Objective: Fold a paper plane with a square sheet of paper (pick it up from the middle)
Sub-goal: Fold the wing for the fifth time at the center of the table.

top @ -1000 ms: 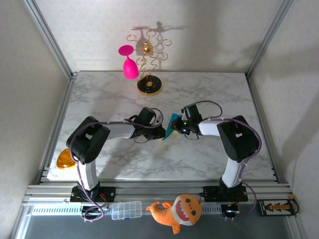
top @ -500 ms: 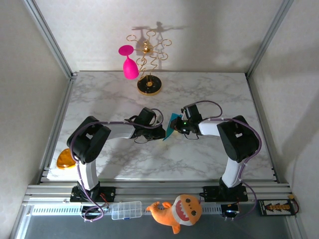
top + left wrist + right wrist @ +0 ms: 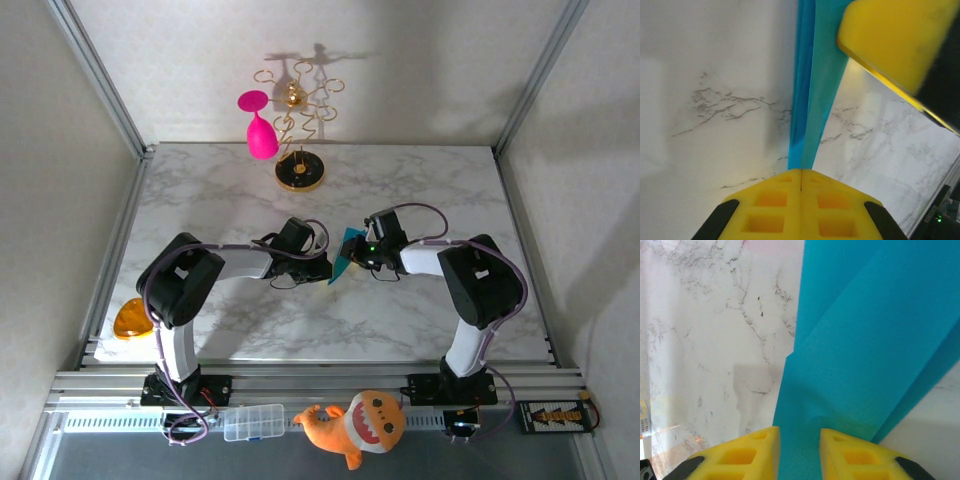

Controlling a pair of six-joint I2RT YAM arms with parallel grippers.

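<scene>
Top external: one sheet (image 3: 347, 253) (seemingly folded)

The turquoise paper sheet (image 3: 345, 255) was folded into overlapping layers with sharp diagonal creases. It stood on edge over the middle of the marble tabletop (image 3: 420, 190), tapering toward its near end.

Black-and-white arms (image 3: 240, 263), thin purple cables (image 3: 425, 206), yellow pincer fingers (image 3: 770, 205) (square-pocketed)
</scene>
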